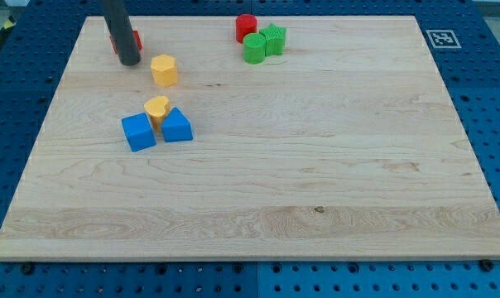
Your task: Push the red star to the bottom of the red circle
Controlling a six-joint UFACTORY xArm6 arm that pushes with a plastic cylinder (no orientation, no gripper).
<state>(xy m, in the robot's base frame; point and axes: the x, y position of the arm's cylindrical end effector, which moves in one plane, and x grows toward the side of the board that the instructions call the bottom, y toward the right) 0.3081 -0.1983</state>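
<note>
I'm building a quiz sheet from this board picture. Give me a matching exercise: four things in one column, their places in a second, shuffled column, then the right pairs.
Things:
1. my tip
2. red circle
3. blue cube
4. yellow hexagon

Places:
A. near the view's top, just left of the two green blocks
B. left end of the cluster with the yellow heart and the blue triangle
C. at the view's top left, in front of the red star
D. alone, right of the rod's end

Pairs: 1-C, 2-A, 3-B, 4-D
</note>
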